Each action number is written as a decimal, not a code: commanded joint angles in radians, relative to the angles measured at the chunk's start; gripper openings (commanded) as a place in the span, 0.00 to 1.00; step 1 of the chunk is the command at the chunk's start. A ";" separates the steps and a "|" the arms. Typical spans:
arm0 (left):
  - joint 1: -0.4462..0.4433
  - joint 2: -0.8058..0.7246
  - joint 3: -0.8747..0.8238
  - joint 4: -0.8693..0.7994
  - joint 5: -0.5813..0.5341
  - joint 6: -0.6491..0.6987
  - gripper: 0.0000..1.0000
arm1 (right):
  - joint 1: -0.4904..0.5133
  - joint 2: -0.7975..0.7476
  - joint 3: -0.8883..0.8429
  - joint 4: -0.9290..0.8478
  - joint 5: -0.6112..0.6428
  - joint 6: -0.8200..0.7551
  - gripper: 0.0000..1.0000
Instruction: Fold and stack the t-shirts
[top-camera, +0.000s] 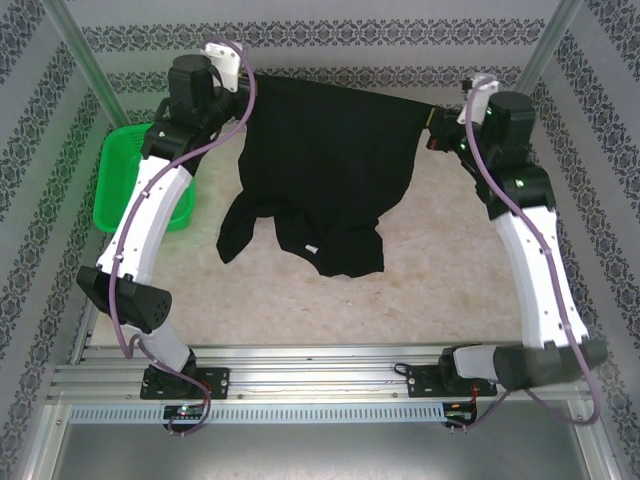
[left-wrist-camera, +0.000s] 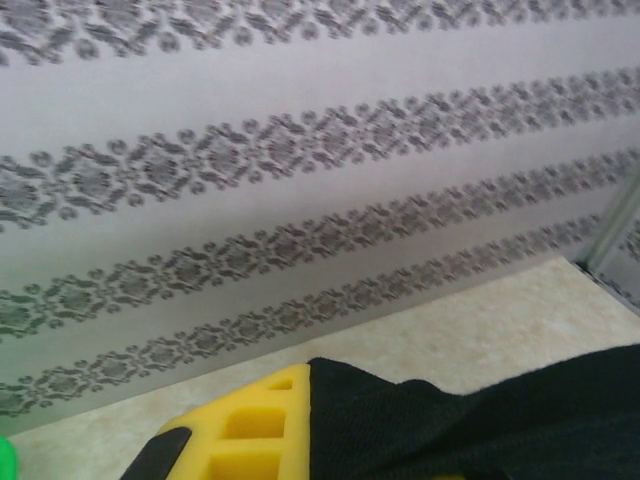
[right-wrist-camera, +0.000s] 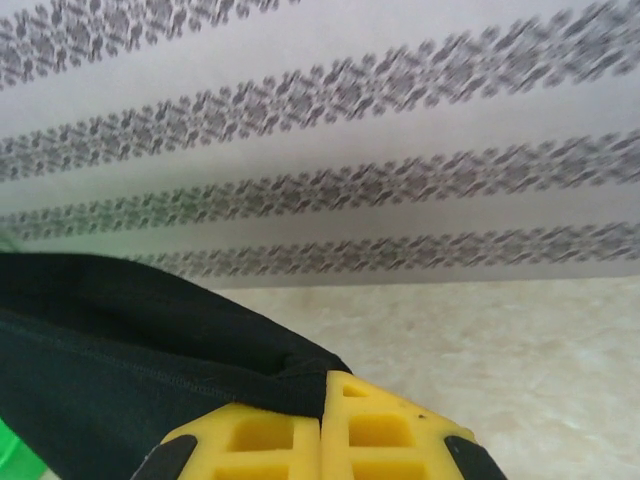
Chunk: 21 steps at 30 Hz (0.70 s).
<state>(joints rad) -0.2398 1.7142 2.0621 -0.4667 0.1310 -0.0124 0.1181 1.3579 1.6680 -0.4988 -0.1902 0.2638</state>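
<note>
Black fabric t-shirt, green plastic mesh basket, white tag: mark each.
black fabric t-shirt (top-camera: 320, 150), top view, middle of the body.
green plastic mesh basket (top-camera: 112, 185), top view, left wall.
small white tag (top-camera: 313, 249), top view, tag centre.

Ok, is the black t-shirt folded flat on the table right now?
No, the t-shirt is stretched unfolded between the left gripper and the right gripper, each pinching one end of its far edge.

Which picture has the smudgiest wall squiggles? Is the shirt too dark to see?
Right wrist view: the wall pattern is smeared, worst at the top, though the shirt seam looks sharp. Left wrist view: the pattern is crisper. Top view: soft even light; the black shirt hides most folds, but its white tag shows.
</note>
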 joint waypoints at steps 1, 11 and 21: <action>0.040 -0.001 0.185 0.014 0.010 -0.025 0.00 | 0.030 0.113 0.125 0.084 -0.120 0.040 0.00; 0.021 -0.006 0.600 -0.147 0.168 0.005 0.01 | -0.001 0.348 0.423 0.334 -0.139 0.250 0.00; -0.381 -0.324 -0.225 0.124 0.173 0.071 0.01 | -0.153 0.225 -0.064 0.427 0.020 0.258 0.00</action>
<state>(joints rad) -0.5217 1.4254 2.0483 -0.5129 0.3000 0.0494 0.0196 1.5894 1.7401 -0.0925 -0.2924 0.5022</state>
